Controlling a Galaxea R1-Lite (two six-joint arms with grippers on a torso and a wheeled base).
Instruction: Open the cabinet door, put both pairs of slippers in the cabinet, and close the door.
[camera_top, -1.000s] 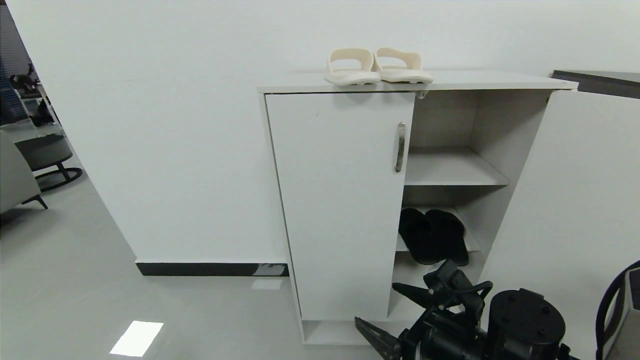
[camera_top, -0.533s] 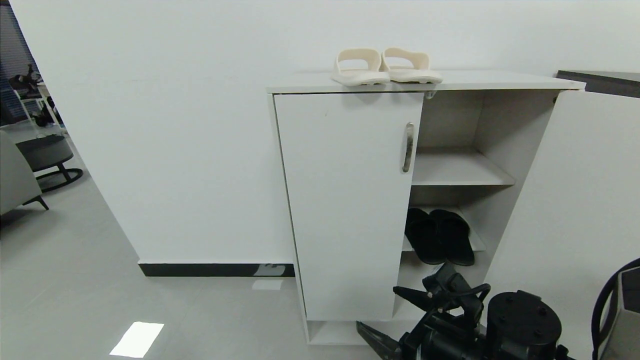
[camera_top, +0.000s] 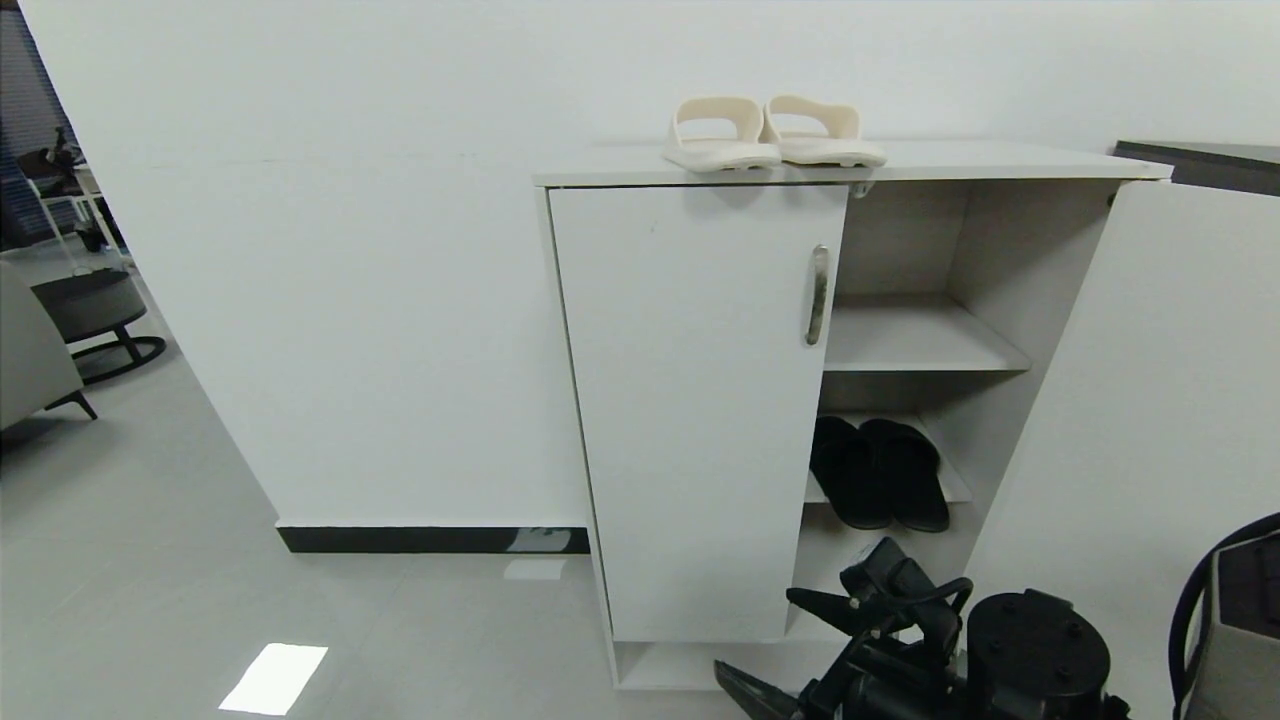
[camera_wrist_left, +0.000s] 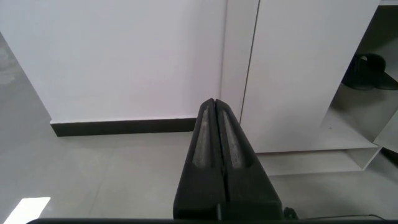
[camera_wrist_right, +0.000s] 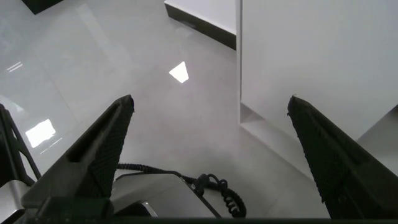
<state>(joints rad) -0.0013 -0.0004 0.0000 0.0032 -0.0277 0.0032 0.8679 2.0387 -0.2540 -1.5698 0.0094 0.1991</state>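
One cabinet (camera_top: 1000, 158) stands against the wall with two doors. The cabinet's right door (camera_top: 1150, 400) is swung wide open; its left door (camera_top: 700, 400) is shut. In the open half the upper shelf (camera_top: 920, 340) is bare. Black slippers (camera_top: 880, 470) lie side by side on the shelf below it. Cream slippers (camera_top: 775, 135) sit on the cabinet's top at the front edge, touching each other, above the line where the doors meet. The right gripper (camera_top: 755, 633) is low before the cabinet's foot, its jaws spread wide with nothing between them. The left gripper (camera_wrist_left: 215, 109) has its fingers pressed together and empty; it is low and faces the cabinet's shut side. A metal handle (camera_top: 819, 295) runs upright on the shut door's inner edge. Reckon the opening is done and one pair is in; the cream pair and the closing remain. Hazards from here:

- The cream pair sits right at the cabinet's front lip, so a nudge while closing on it could tip a slipper off to the floor.
- Gripping only one slipper could drag its mate over that lip.
- The open door stands close to the right arm, so a careless lift may knock it.
- The shut door narrows the way in, so a slipper carried wide could catch its edge.
- A slipper left proud of a shelf could stop the door from closing flush.
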